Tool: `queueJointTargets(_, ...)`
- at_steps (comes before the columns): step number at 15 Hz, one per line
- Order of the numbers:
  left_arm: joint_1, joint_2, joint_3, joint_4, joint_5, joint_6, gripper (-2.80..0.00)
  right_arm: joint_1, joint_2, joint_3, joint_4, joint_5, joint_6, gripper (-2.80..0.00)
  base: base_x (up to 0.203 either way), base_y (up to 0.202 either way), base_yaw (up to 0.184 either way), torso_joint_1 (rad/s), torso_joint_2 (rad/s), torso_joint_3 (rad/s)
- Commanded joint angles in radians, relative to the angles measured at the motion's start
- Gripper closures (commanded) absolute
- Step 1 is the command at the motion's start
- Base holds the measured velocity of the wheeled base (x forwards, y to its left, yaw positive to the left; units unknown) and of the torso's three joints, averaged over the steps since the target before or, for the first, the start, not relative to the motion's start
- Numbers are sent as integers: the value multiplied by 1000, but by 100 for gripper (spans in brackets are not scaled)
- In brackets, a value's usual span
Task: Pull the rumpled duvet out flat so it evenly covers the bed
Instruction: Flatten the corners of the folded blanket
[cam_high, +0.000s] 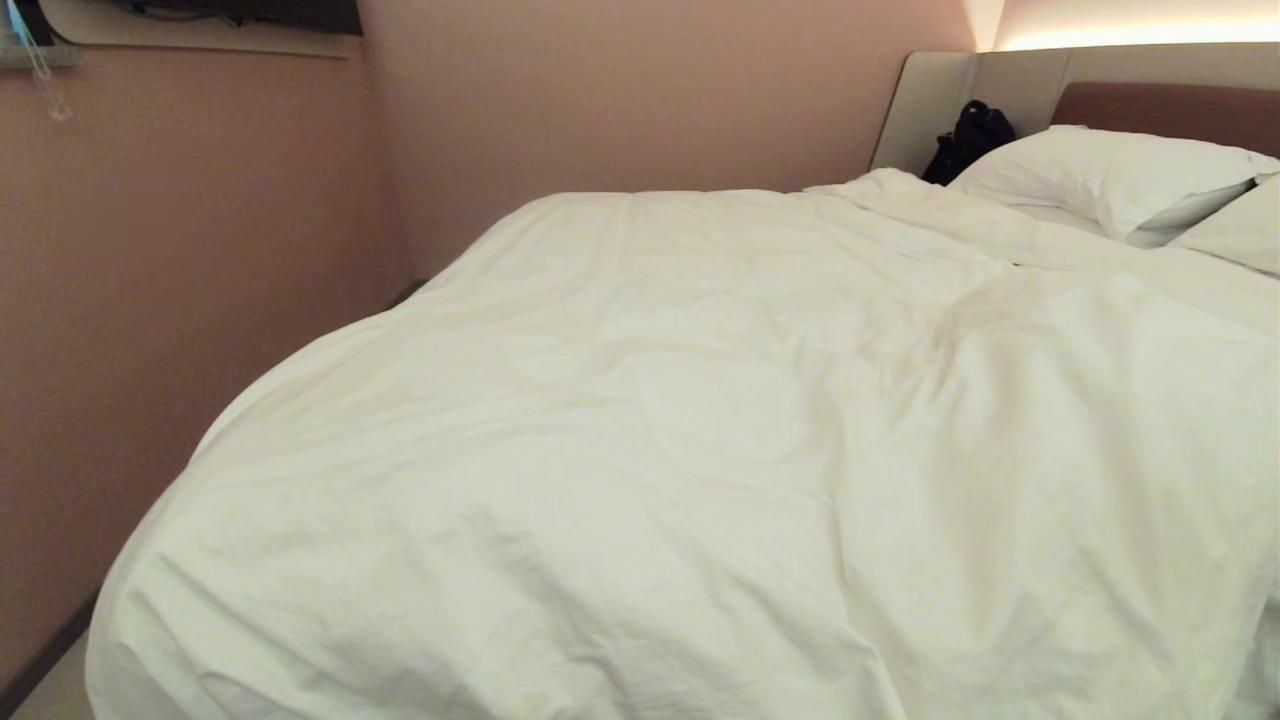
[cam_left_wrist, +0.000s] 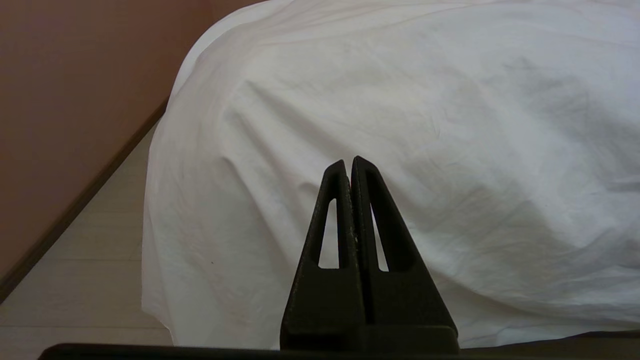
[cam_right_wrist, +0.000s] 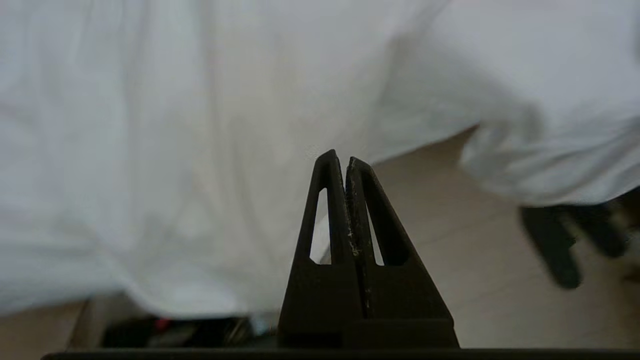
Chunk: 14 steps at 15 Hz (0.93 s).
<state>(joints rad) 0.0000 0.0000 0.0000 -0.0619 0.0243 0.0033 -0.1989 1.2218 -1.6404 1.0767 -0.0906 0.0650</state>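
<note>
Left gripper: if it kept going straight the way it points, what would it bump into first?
Probably the puffy white duvet draped over the bed's side. The shut left gripper aims straight at it, though depth is unclear.

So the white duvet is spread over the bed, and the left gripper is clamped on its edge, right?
Not quite. The left gripper is shut on nothing, hanging short of the duvet, as the left wrist view shows. The duvet is indeed spread over the bed.

Creased matt cotton duvet

Bed w/ rumpled duvet, 2 pillows
</note>
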Motion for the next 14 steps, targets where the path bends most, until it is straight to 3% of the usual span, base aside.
queueJointTargets(1, 0, 0, 0, -1, 0, 0, 0, 1, -42, 2, -439, -232, -47, 0, 0, 0, 0, 0, 0, 0)
queueJointTargets(8, 0, 0, 0, -1, 0, 0, 0, 1, -281, 64, -673, -213, -11, 0, 0, 0, 0, 0, 0, 0)
queueJointTargets(11, 0, 0, 0, -1, 0, 0, 0, 1, -397, 178, -755, -167, -19, 0, 0, 0, 0, 0, 0, 0)
queueJointTargets(14, 0, 0, 0, -1, 0, 0, 0, 1, -520, 313, -827, -73, -86, 0, 0, 0, 0, 0, 0, 0)
